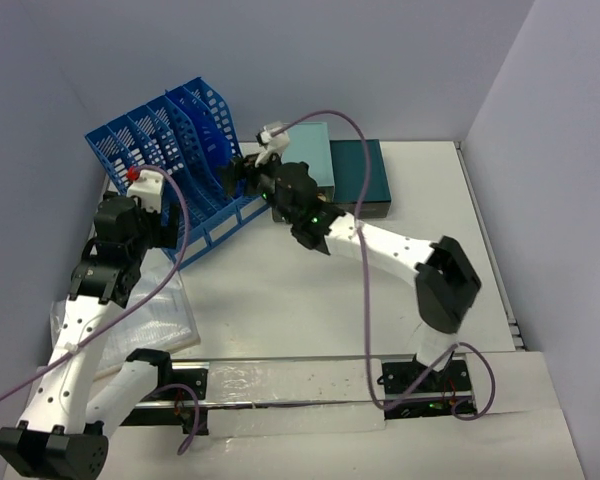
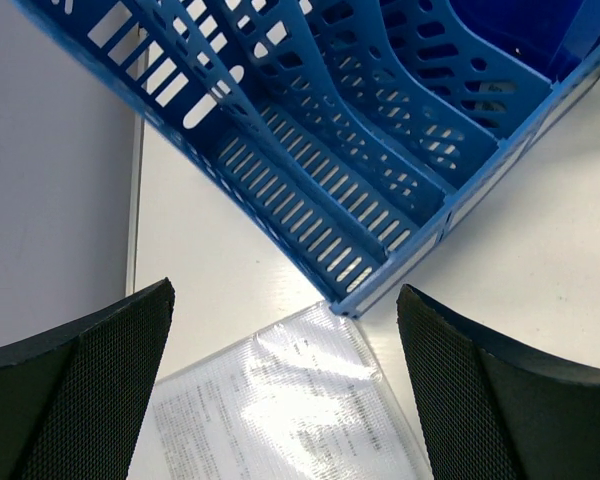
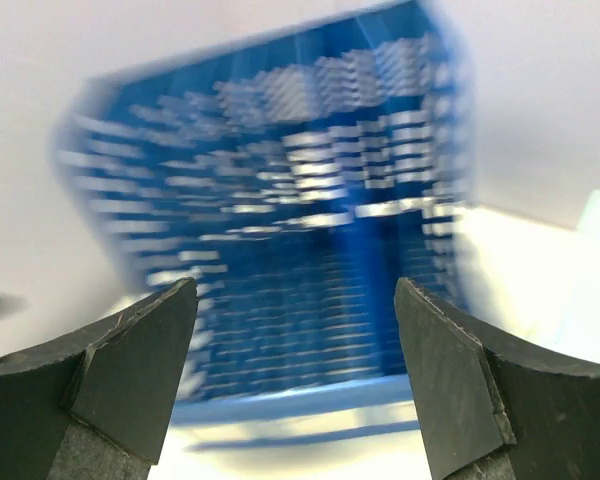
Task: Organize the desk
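The desk (image 1: 310, 300) is a wide white tabletop. A blue slotted file rack (image 1: 180, 150) stands at its back left. In the left wrist view, my left gripper (image 2: 285, 288) hangs open above the rack's front corner (image 2: 355, 300) and a clear plastic sleeve of printed papers (image 2: 280, 400), holding nothing. My right gripper (image 3: 295, 284) is open too, with nothing between its fingers. It faces the rack's right end (image 3: 280, 220), which is blurred in the right wrist view. From above, the right gripper (image 1: 235, 175) sits close beside the rack.
A light teal box (image 1: 315, 150) and a dark teal box (image 1: 365, 175) lie at the back, just behind the right arm. The clear sleeve (image 1: 150, 320) lies flat at the front left, partly under the left arm. Grey walls enclose the desk.
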Robot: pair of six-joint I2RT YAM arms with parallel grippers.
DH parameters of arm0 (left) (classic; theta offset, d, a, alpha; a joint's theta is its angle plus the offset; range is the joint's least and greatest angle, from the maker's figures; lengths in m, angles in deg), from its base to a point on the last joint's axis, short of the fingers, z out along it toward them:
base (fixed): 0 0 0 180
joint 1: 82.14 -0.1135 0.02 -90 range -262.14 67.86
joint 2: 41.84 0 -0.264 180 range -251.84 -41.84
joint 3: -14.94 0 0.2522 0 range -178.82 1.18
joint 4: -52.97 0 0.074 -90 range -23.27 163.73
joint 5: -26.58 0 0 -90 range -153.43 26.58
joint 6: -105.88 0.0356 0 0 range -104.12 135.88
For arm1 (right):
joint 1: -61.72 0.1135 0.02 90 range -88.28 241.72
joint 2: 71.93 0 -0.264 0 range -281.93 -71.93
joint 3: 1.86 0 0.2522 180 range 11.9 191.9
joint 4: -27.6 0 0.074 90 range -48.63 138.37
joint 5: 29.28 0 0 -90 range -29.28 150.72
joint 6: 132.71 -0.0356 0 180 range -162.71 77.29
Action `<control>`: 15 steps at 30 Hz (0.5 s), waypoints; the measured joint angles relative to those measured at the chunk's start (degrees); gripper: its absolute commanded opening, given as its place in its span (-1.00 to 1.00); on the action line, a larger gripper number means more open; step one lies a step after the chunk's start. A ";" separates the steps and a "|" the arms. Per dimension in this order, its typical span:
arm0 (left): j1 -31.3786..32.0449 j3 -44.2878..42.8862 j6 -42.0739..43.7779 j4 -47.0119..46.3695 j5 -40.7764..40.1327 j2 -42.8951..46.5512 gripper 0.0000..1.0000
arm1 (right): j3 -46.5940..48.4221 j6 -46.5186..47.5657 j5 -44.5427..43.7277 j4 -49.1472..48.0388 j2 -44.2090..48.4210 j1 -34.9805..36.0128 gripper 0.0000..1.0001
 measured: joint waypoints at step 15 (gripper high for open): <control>-0.25 5.00 0.20 4.33 1.20 7.17 0.98 | -7.77 -20.76 12.91 15.64 -10.03 22.43 0.65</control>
